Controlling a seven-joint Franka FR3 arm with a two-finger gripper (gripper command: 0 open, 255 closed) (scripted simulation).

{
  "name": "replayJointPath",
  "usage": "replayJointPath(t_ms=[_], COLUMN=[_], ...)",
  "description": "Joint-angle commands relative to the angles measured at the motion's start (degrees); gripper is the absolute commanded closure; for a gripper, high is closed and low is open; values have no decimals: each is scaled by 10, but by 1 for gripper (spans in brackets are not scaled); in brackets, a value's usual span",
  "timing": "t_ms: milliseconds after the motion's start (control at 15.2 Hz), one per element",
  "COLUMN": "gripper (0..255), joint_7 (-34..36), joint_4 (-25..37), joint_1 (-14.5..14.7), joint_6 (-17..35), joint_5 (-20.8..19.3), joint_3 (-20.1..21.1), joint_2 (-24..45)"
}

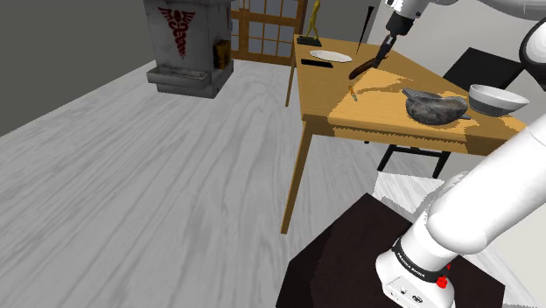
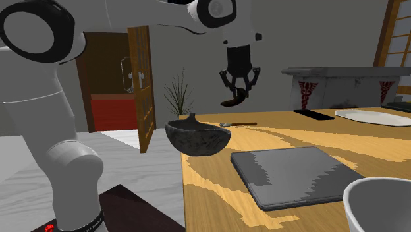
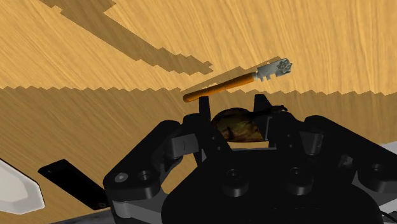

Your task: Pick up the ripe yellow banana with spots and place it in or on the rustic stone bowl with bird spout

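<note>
Claw (image 2: 238, 91) is clamped on the dark brown banana (image 2: 233, 101), hanging above the table (image 2: 290, 132). I'd carry it across to the stone bowl (image 2: 197, 137), get low over the middle, then release so it doesn't bounce out.

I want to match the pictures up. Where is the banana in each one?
Shoulder view: the banana hangs in the claw above the table's far end, right of middle.
Second exterior view: the banana is upper middle, in the claw, above the table.
Wrist view: the banana sits clasped in the claw.
Shared landmark: the orange-handled tool lying on the table nearby.
</note>
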Motion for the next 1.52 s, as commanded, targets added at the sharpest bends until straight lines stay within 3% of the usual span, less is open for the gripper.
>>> replayJointPath(t_ms=[0,594,990,1452], gripper=[255,255,255,255], joint_7=[-1,-9,-16,-43], joint_4=[18,113,13,-61], joint_1=[0,0,-21,-63], joint_6=[-15,-84,-88,-116], joint_5=[2,21,-45,-100], joint_3=[-1,-10,3,9], joint_2=[3,35,-87,-204])
